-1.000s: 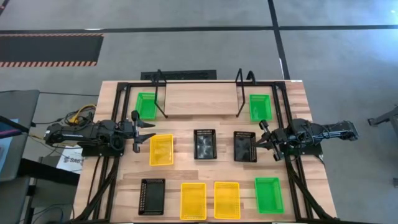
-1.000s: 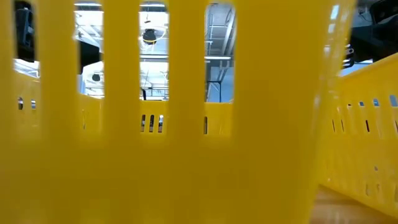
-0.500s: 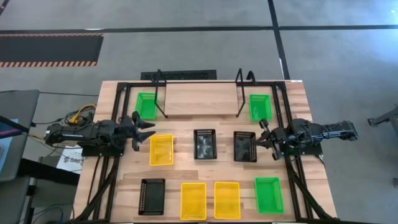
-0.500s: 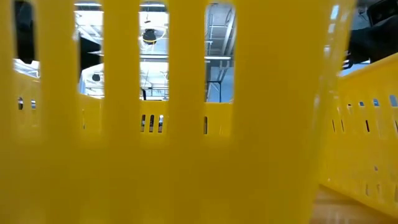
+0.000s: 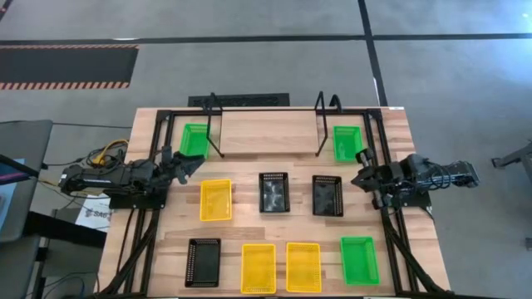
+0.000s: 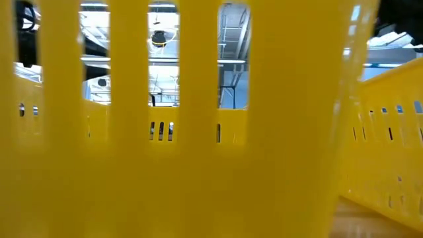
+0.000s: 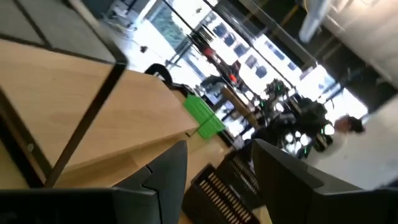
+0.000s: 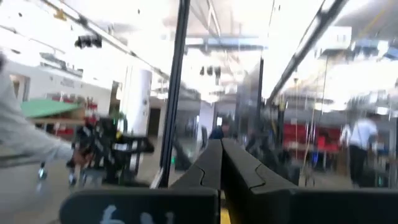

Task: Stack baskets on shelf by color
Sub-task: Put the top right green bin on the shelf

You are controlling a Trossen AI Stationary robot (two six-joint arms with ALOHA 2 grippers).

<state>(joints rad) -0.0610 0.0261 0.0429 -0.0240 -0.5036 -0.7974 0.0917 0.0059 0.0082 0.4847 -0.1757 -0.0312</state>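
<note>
In the high view, green baskets lie at the shelf's left end (image 5: 195, 139), at its right end (image 5: 347, 143) and near the table's near right corner (image 5: 359, 259). Yellow baskets (image 5: 216, 200) (image 5: 258, 267) (image 5: 303, 267) and black baskets (image 5: 273, 191) (image 5: 327, 195) (image 5: 203, 262) rest flat on the table. The shelf (image 5: 266, 131) stands at the far edge. My left gripper (image 5: 188, 163) is open beside the left green basket, touching nothing. My right gripper (image 5: 362, 172) is shut, raised between the right green basket and a black one.
A yellow basket's slotted wall (image 6: 198, 165) fills the low view, with another yellow one (image 6: 390, 152) to its right. The left wrist view shows the wood table top (image 7: 74, 106), a green basket (image 7: 202, 118) and a black one (image 7: 224, 183). The black table frame (image 5: 378, 133) runs along the edges.
My left gripper has swung from beside the yellow basket toward the far edge and turned toward the left green basket, staying open. My right gripper has drawn back from the black basket toward the table's right and far side, tipped up and shut. No basket has moved.
</note>
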